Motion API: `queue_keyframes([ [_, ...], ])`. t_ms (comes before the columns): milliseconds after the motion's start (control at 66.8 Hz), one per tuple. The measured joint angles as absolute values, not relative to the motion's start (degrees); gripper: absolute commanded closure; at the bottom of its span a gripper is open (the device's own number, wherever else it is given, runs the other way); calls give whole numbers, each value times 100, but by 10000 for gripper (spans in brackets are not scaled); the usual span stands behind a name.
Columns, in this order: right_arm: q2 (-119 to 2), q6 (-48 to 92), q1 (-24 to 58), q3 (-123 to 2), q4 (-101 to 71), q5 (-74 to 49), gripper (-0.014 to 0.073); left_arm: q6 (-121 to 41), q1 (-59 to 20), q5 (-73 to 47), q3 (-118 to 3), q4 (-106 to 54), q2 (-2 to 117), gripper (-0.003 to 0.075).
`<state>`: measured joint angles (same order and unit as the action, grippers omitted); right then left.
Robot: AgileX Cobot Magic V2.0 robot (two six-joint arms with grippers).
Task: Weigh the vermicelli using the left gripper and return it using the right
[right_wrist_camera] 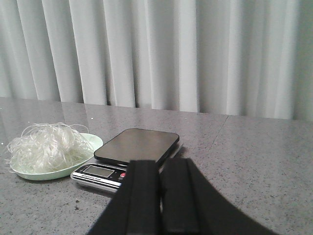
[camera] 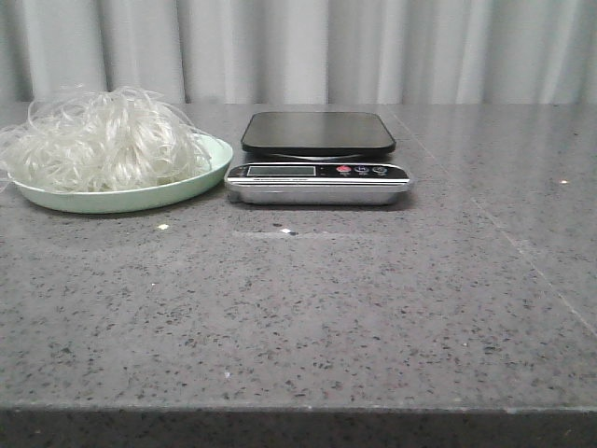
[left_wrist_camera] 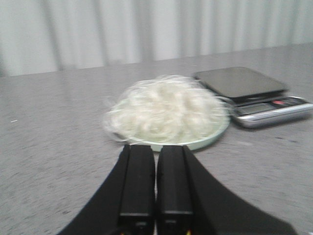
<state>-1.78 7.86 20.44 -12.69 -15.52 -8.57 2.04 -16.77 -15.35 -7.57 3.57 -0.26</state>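
The vermicelli (camera: 98,140) is a fluffy white mass of thin strands heaped on a pale green plate (camera: 196,182) at the table's back left. It also shows in the left wrist view (left_wrist_camera: 168,110) and the right wrist view (right_wrist_camera: 46,147). A kitchen scale (camera: 318,154) with a bare black platform stands just right of the plate. My left gripper (left_wrist_camera: 156,147) is shut and empty, short of the plate's near rim (left_wrist_camera: 205,141). My right gripper (right_wrist_camera: 160,164) is shut and empty, short of the scale (right_wrist_camera: 137,144). Neither gripper shows in the front view.
The table is grey speckled stone (camera: 298,308) with a seam (camera: 504,238) running down its right side. A white pleated curtain (camera: 373,47) hangs behind the table's far edge.
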Motion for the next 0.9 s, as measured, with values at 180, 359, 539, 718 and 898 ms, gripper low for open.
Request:
queue_keyframes([
  [180,-178,786,2044,-1269,-1552,-857,428,204,-596,-596,20,346,-26,594],
  [359,-178,786,2044,-1269,-1552,-857,428,204,139,-435,19,267,-26,594],
  [539,-178,786,2044,-1269,-1552,-857,428,227,483,-331,19,226,-26,594],
  [718,-178,786,2044,-1269,-1552,-857,428,231,105,-318,19,226,-26,594],
  [898,-178,786,2044,-1269,-1552,-857,428,231,-335,-318,19,226,-26,594],
])
